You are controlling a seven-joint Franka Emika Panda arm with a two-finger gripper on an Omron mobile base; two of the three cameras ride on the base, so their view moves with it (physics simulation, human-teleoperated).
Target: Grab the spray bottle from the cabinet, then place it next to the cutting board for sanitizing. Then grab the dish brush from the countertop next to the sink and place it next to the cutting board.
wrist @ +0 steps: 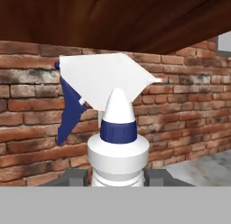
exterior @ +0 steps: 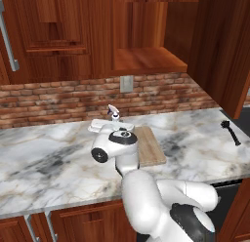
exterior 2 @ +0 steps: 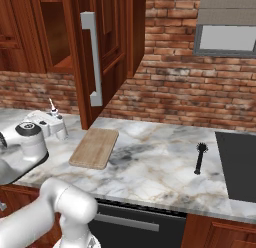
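The spray bottle [wrist: 117, 128], white with a blue trigger, stands upright between my fingertips [wrist: 74, 175], and my gripper [wrist: 116, 177] is shut on its body. Its nozzle [exterior: 113, 111] pokes up above my hand just left of the cutting board [exterior: 149, 146], over the marble countertop [exterior: 44, 158]. From the right base view the spray bottle [exterior 2: 52, 111] and gripper [exterior 2: 56, 123] sit left of the cutting board [exterior 2: 95, 147]. The black dish brush [exterior: 230, 132] [exterior 2: 200, 158] lies far right on the slab. The open cabinet recess [exterior: 146, 60] is above.
A brick backsplash [exterior: 58, 97] with a wall outlet [exterior: 126, 83] runs behind the counter. A cabinet door with a metal handle [exterior 2: 92, 62] hangs above the board. A dark flat panel [exterior 2: 237, 167] lies right of the brush, under a grey-framed window [exterior 2: 225, 37].
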